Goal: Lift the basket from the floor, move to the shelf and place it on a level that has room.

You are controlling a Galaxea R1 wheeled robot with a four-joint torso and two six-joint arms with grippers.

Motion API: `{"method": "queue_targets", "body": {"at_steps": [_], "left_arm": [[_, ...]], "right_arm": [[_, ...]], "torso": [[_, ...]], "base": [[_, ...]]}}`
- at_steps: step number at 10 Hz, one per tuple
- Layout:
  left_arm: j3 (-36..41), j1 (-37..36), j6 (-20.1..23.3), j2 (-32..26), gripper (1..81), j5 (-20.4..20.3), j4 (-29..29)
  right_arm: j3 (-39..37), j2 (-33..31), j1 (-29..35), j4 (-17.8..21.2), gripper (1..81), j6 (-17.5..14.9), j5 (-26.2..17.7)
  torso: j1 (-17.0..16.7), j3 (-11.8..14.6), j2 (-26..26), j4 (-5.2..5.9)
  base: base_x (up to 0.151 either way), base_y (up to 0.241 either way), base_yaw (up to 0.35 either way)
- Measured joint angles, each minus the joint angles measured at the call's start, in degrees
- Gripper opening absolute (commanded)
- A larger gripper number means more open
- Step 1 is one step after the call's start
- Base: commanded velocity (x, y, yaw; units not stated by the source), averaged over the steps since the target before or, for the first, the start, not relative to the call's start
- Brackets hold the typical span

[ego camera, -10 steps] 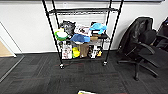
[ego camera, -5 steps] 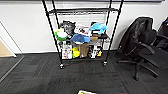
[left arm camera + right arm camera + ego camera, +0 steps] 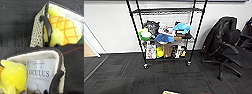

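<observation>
The basket (image 3: 38, 33) is cream with a woven side dotted in dark specks, a dark rim and a pale lining (image 3: 37, 56). It sits above the dark grey carpet (image 3: 16, 23), close under both wrist cameras. Inside it are a yellow and orange pineapple-patterned soft toy (image 3: 62, 28) and a white OCULUS booklet (image 3: 40, 75). The left gripper holds the basket at one side wall; the right gripper holds it at the opposite wall. I cannot tell how far either set of jaws is open. Ahead stands the black wire shelf (image 3: 166, 11), its lower tiers cluttered, an office chair (image 3: 227, 47) beside it. The view matches that of 1 second ago.
</observation>
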Motion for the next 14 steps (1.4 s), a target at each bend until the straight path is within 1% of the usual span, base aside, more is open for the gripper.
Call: {"method": "queue_targets", "body": {"at_steps": [2, 4, 6, 7, 9, 12, 14], "left_arm": [[8.5, 0.5, -0.1, -4.5, 1.0, -0.4, -1.2], [16.2, 1.5, -0.9, -10.5, 1.0, -3.5, -3.2], [21.0, 3.3, -1.4, -15.8, 1.0, -6.2, -6.5], [23.0, 3.7, -1.4, -17.2, 1.0, -7.1, -7.8], [26.3, 3.8, -1.5, -18.7, 1.0, -8.3, -8.8], [27.1, 3.6, -1.6, -20.0, 1.0, -9.5, -9.2], [27.2, 3.4, -1.6, -19.6, 1.0, -9.9, -9.3]], "right_arm": [[5.2, -3.5, 0.0, 0.1, 1.0, 0.9, -0.2], [11.2, -6.4, 0.5, 0.2, 1.0, 2.1, -1.9], [16.3, -8.3, 1.7, 0.3, 1.0, 3.3, -2.7], [17.7, -9.0, 2.0, 0.3, 1.0, 3.6, -3.2], [18.0, -9.0, 3.1, 0.1, 1.0, 4.1, -3.9], [18.0, -7.1, 5.4, -0.1, 1.0, 4.0, -3.9], [17.7, -7.4, 6.3, -0.2, 1.0, 4.0, -4.6]], "torso": [[0.0, 0.0, 0.0, 0.0], [0.0, 0.0, 0.0, 0.0], [0.0, 0.0, 0.0, 0.0], [0.0, 0.0, 0.0, 0.0], [-0.6, 0.0, 1.0, 0.0], [-3.8, 0.0, 6.2, 0.13], [-5.8, -0.1, 9.6, 1.62]], "base": [[0.0, 0.0, 0.0], [0.0, 0.0, 0.0], [0.0, 0.0, 0.0], [0.0, 0.0, 0.0], [0.0, 0.0, 0.0], [0.0, 0.0, 0.0], [0.0, 0.0, 0.0]]}}
